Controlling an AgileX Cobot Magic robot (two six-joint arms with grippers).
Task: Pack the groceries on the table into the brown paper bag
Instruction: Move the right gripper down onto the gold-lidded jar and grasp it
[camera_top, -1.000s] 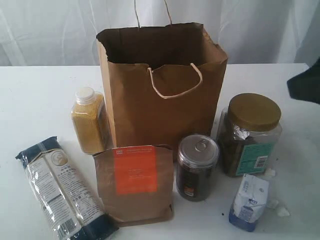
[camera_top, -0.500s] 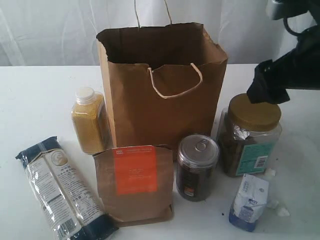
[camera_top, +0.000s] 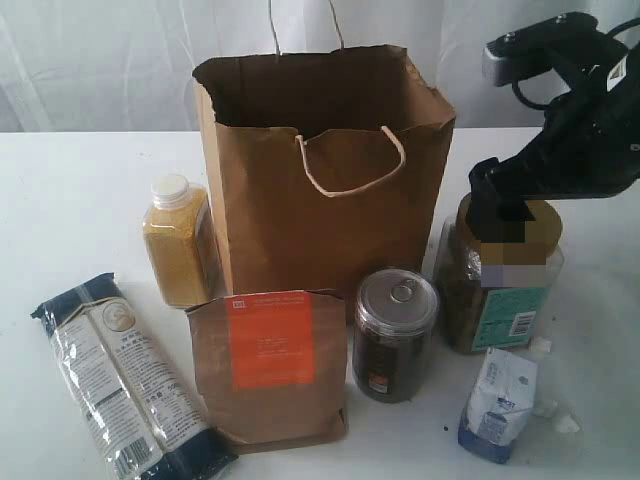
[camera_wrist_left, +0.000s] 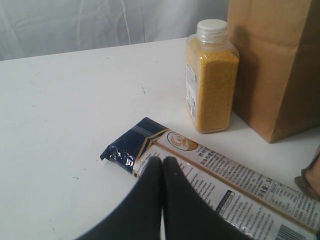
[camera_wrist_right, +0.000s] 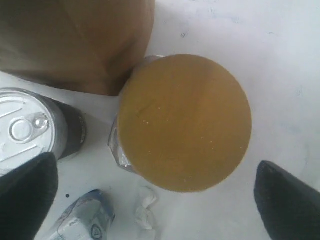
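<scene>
Right claw (camera_wrist_right: 157, 197), spread wide, is positioned directly above the jar (camera_top: 505, 300), whose gold lid is centred in the gap. The jar is set on the desk (camera_top: 80, 190) just beside the paper bag (camera_top: 320, 200). Left claw (camera_wrist_left: 162, 163) is pressed together.

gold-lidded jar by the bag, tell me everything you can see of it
The gold-lidded jar stands upright on the white table, close against the brown paper bag. It has a clear plastic body, dark contents, a teal label with a barcode, and its round gold lid on. The open right claw hangs over the lid, fingers either side, not gripping.
</scene>
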